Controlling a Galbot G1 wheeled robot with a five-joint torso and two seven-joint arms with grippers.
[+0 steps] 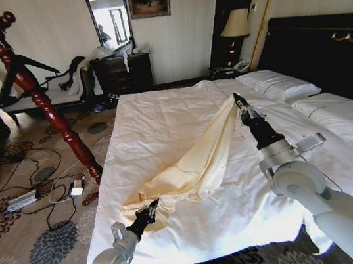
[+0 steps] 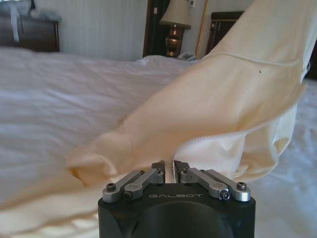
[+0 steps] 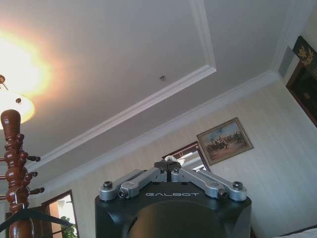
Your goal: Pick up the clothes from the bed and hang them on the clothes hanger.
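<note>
The pale cream clothes (image 1: pixel 194 162) stretch in a long fold across the white bed (image 1: pixel 161 117). My right gripper (image 1: pixel 236 98) is raised over the middle of the bed, shut on the garment's upper end, and in the right wrist view this gripper (image 3: pixel 171 166) points at the ceiling. My left gripper (image 1: pixel 153 210) is low near the bed's foot edge, opening around the garment's lower hem. In the left wrist view that gripper's fingers part around the hem, and the clothes (image 2: pixel 223 99) rise away from it. The black clothes hanger (image 1: pixel 28 64) hangs on the wooden coat stand (image 1: pixel 38 93), and the right wrist view catches the hanger (image 3: pixel 29 215) too.
The red-brown coat stand rises from the carpet left of the bed, with cables and a power strip (image 1: pixel 24 200) around its foot. White pillows (image 1: pixel 283 86) lie against the black headboard (image 1: pixel 323 44). A dark dresser (image 1: pixel 121 74) and a lamp (image 1: pixel 235 25) stand by the far wall.
</note>
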